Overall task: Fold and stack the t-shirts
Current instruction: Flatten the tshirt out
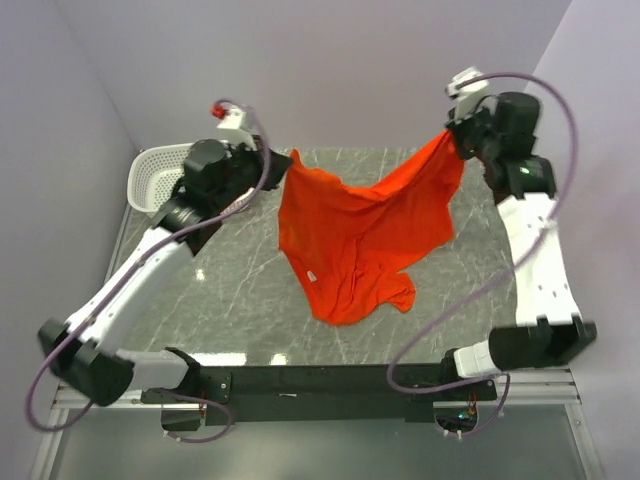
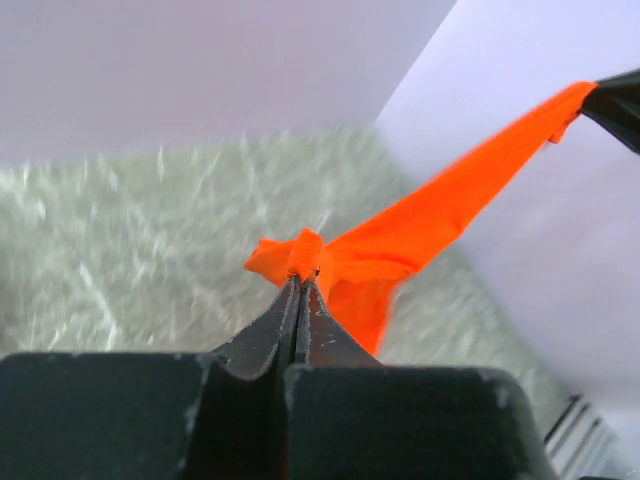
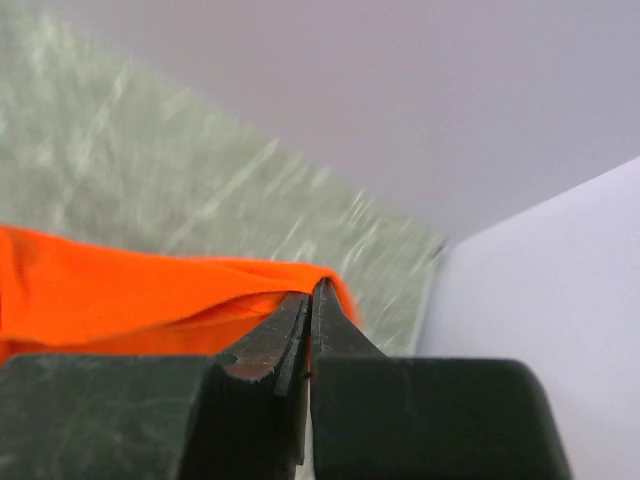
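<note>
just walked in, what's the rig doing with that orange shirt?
Both arms hold the orange-red t-shirt up. The left gripper is shut on one end, the right gripper on the other, so the cloth is strung between them with its lower part draped on the table. No fold yet. The white basket sits back left.

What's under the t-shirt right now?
Marble table shows all around the t-shirt, whose lower folds rest on it. The patch directly beneath the cloth is covered; nothing there can be checked.
</note>
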Controlling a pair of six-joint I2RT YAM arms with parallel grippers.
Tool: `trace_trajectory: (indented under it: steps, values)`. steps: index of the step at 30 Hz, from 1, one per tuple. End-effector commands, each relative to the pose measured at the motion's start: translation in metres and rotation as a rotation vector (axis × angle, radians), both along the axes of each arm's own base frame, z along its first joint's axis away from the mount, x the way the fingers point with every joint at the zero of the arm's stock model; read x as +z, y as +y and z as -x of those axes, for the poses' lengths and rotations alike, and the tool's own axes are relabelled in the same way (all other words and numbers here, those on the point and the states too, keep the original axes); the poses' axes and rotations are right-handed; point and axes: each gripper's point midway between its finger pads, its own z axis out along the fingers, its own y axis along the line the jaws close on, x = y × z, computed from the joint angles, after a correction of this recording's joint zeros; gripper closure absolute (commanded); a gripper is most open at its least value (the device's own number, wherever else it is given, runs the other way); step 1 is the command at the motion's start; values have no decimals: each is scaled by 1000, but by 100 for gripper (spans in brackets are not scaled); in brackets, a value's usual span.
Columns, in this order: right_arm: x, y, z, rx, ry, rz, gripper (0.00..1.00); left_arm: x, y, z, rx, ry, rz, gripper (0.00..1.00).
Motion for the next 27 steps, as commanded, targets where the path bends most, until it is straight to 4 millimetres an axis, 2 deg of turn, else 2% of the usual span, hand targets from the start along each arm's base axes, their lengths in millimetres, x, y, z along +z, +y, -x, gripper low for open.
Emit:
trace_trajectory:
  steps: [1, 3, 4, 6, 7, 9, 10, 13, 16, 18, 20, 23, 26, 27]
  values:
    - [142, -1, 73, 5, -359, -42, 100, 100, 25, 45, 8, -245, 183, 100]
    - [179, -4, 100, -6, -459, -59, 100, 139, 37, 69, -3, -349, 252, 100]
    - [215, -5, 130, -9, -559, -70, 100, 167, 49, 92, -6, -422, 299, 100]
    - [249, -10, 160, -34, -657, -87, 100, 200, 61, 118, -19, -506, 368, 100]
    - [281, -12, 190, -42, -749, -98, 100, 223, 73, 141, -28, -569, 408, 100]
    - [305, -18, 217, -73, -808, -113, 100, 246, 83, 164, -47, -626, 456, 99]
    - [331, -20, 243, -77, -892, -122, 100, 262, 90, 182, -69, -672, 480, 99]
    - [355, -26, 277, -104, -990, -127, 100, 286, 99, 207, -100, -725, 520, 99]
    - [354, -33, 282, -145, -997, -107, 100, 298, 106, 219, -102, -756, 540, 99]
    - [348, -34, 276, -150, -978, -88, 100, 301, 110, 216, -76, -765, 543, 99]
    - [336, -34, 262, -151, -933, -67, 100, 300, 111, 205, -35, -752, 536, 99]
    - [312, -36, 238, -155, -862, -23, 100, 290, 109, 176, 43, -711, 501, 99]
    - [278, -41, 207, -171, -779, 33, 100, 265, 98, 135, 112, -635, 435, 99]
    - [254, -43, 188, -176, -724, 48, 100, 251, 93, 112, 154, -595, 399, 100]
